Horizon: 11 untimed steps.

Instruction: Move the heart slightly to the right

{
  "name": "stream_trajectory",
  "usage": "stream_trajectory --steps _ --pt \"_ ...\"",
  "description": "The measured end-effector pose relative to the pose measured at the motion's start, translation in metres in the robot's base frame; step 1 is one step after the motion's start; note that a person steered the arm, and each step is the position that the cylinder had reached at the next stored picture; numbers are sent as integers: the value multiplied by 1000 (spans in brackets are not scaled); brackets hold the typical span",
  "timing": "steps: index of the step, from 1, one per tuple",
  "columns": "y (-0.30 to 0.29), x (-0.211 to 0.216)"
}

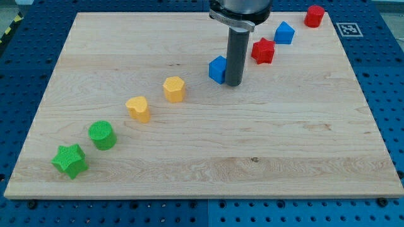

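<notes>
Dark rod: straight cylinder coming down from the worktop's top edge, right of centre; it carries no jaws, so nothing is gripped or released.
My tip (233,84): on the wood in the upper middle of the worktop, just beside the right face of the blue cube; whether they touch cannot be told.
Blue cube (218,69): small blue plastic block, left of my tip, partly hidden by the rod.
Red star (262,51): red plastic star-shaped block, up and to the right of my tip, near the top edge.
Blue pentagon-like block (284,33): blue plastic, further toward the top right corner.
Red cylinder-like block (314,16): red plastic, nearest the top right corner.
Yellow hexagon-like block (173,89): yellow plastic, left of the blue cube, apart from it.
Yellow heart (137,108): yellow plastic heart-shaped block, left of centre, well apart from my tip, between the yellow hexagon-like block and the green cylinder.
Green cylinder (101,135): green plastic, toward the bottom left corner.
Green star (69,160): green plastic, closest to the bottom left corner.
Wooden worktop (265,164): pale wood board on a blue perforated table (394,94).
</notes>
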State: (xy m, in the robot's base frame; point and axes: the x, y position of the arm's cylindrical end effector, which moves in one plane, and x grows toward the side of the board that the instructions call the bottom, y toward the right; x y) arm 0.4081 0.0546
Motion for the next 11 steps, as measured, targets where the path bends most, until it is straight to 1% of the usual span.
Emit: stream_trajectory --steps 3,5,7,8,9,11 --pt "0 12" --pt "-27 67" --pt "-91 111" --pt "-120 108" --pt "-130 90" --pt "-165 88"
